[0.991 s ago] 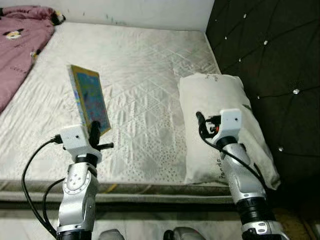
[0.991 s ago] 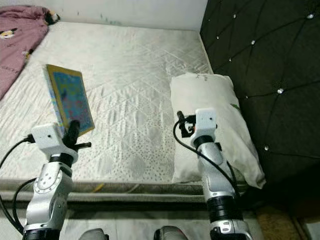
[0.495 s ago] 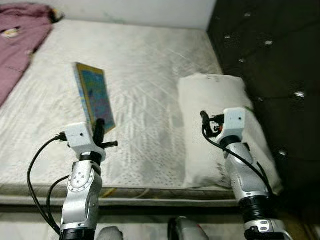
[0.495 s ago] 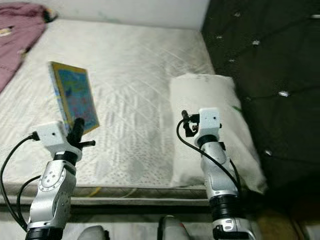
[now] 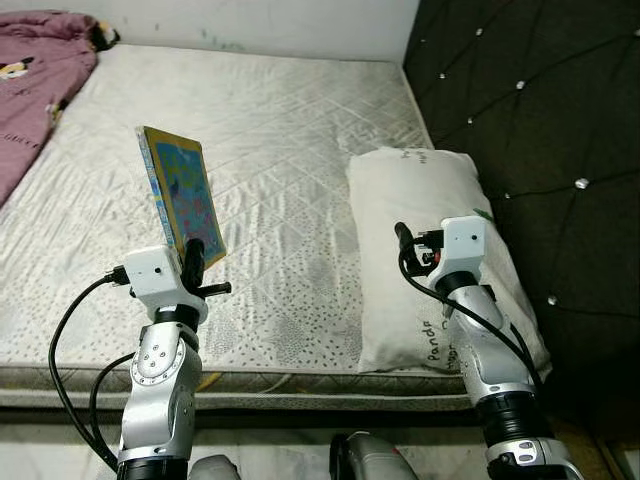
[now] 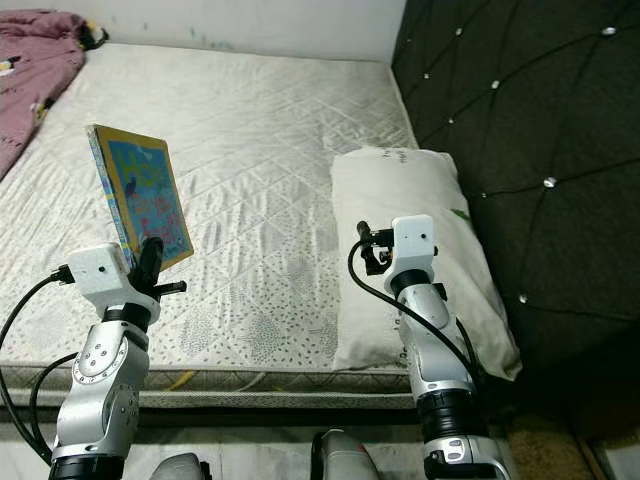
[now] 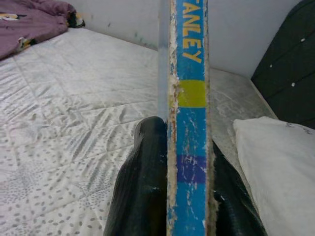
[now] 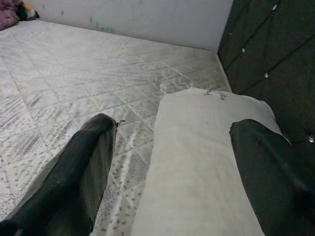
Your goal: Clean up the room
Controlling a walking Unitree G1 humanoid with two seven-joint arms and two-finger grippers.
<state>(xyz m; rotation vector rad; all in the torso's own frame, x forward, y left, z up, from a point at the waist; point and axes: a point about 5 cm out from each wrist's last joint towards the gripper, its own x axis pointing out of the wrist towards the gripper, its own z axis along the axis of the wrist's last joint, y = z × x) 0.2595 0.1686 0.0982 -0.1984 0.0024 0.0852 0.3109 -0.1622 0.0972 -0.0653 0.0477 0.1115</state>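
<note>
Left eye view: left gripper (image 5: 192,262) clamps the stiff, light picture book (image 5: 181,194) upright by its lower edge beside the pillow (image 5: 430,250); right gripper (image 5: 403,240), fingers wide, hovers over the pillow.

One bare quilted mattress (image 5: 280,130); one white pillow (image 5: 420,230) on it, beside one black tufted headboard (image 5: 530,120); one purple-pink blanket (image 5: 35,90) at the far left corner; one colourful picture book (image 5: 180,195); two silver arms, so two grippers, the left gripper (image 5: 190,262) and the right gripper (image 5: 402,240).
</note>
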